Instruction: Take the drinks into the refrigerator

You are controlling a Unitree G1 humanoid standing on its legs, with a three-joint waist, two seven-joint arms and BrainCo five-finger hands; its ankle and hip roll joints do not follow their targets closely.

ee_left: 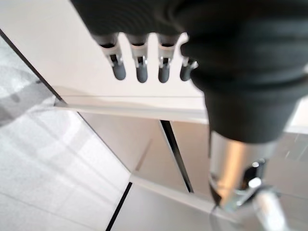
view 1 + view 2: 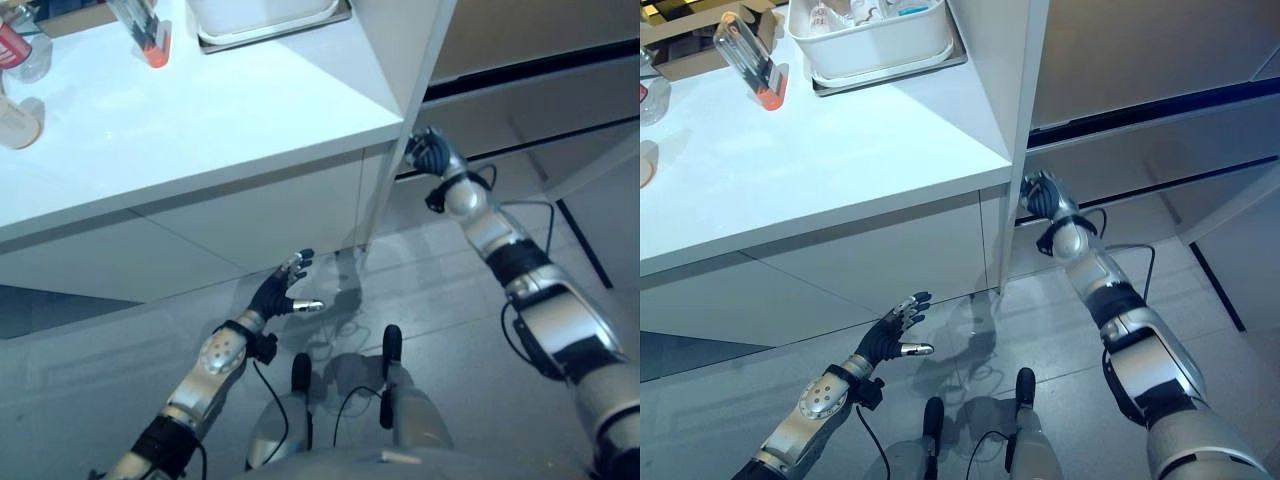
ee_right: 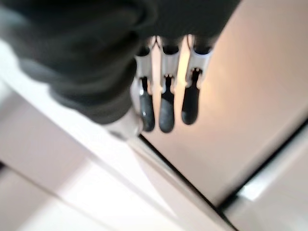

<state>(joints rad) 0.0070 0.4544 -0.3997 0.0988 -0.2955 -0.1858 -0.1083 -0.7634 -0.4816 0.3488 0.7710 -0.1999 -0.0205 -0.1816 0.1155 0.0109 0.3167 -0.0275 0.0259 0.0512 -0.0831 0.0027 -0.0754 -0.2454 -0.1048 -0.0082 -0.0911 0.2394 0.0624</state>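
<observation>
Left hand [image 2: 283, 291]: nearest the camera, hanging low before the front panel of the white counter [image 2: 190, 130], fingers straight and spread, holding nothing.

Right hand [image 2: 1042, 194]: reaching up at the counter's right corner, beside the tall white upright panel [image 2: 1012, 130] and close to the dark seam of the beige cabinet front [image 2: 1120, 50] past it. In its wrist view the fingers are partly curled and gripping nothing.

Risk, as a judgement: both hands are working below counter level, well apart from any drink. If the beige front is the refrigerator door, partly curled fingers could slip off its edge; an arm raised blind could strike the counter's rim.

Containers on the counter:
- White rectangular plastic tub [image 2: 875, 45], standing on a grey metal tray [image 2: 895, 70] at the far edge; it is holding small items too indistinct to name.
- Clear holder with orange-red base [image 2: 748, 60], left of the tub; holding thin utensils or tools.
- Red-topped clear vessel [image 2: 15, 50] and pale round cup [image 2: 18, 122], at the far left; contents unclear.
</observation>
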